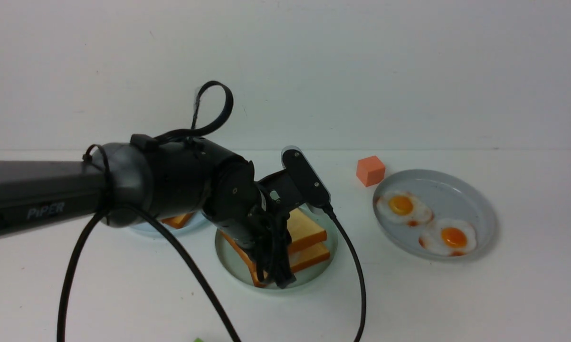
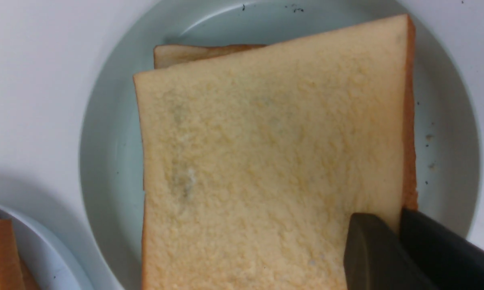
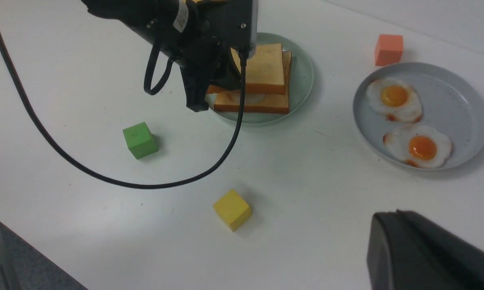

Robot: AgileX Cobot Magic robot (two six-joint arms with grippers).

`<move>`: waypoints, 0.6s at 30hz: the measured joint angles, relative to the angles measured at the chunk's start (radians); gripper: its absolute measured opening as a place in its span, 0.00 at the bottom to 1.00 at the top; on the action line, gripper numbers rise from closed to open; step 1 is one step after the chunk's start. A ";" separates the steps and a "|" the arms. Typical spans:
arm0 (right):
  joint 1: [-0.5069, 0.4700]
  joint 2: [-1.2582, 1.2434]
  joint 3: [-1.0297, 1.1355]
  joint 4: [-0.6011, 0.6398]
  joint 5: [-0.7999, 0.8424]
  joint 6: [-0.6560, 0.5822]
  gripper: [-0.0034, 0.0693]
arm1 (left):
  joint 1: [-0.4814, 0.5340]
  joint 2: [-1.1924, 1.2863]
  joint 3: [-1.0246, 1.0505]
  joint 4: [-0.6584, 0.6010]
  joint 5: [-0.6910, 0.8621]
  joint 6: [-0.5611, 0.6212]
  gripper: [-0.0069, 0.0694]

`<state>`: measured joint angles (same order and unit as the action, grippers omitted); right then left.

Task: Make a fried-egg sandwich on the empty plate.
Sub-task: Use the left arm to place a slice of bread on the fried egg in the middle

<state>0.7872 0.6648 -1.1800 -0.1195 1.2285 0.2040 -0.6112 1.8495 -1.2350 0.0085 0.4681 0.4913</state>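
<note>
The left arm (image 1: 171, 185) reaches over the mint plate (image 2: 105, 161), which sits mid-table. In the front view the grey plate (image 1: 475, 194) with two spare eggs (image 1: 404, 206) lies at its 3 o'clock and a blue plate (image 2: 52, 257) at its 10 o'clock.

The sandwich (image 1: 307, 242) rests on the mint plate, with the top slice (image 2: 266, 161) over the bottom slice (image 2: 193, 52), offset rather than squared. The left gripper (image 2: 387, 225) straddles one corner of the top slice, one finger on its face and one beside its crust. Whether it pinches or merely brackets the slice cannot be told. The right gripper (image 3: 427, 249) is closed, empty, and well apart.

Risk: if the fingers pull away while rubbing the crust, the top slice is likely to drag sideways, widen the offset, or tip off the egg (image 3: 248, 98).

The front and right wrist views both show the egg white between the slices, and the right wrist view also shows a green block (image 3: 140, 140) and a yellow block (image 3: 232, 209). Only the left wrist view shows the finger contact, which the arm hides in the front view.
</note>
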 joint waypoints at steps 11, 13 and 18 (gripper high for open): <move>0.000 0.000 0.000 0.001 0.000 0.000 0.09 | 0.000 -0.028 0.000 -0.081 0.031 -0.001 0.67; 0.000 0.000 0.000 0.001 0.000 0.000 0.09 | 0.000 -0.079 0.002 -0.110 0.034 -0.001 0.67; 0.000 0.000 0.000 0.001 0.000 0.000 0.09 | 0.000 -0.312 0.002 -0.201 0.052 -0.042 0.43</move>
<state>0.7872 0.6648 -1.1800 -0.1187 1.2285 0.2040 -0.6112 1.5379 -1.2329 -0.1925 0.5200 0.4493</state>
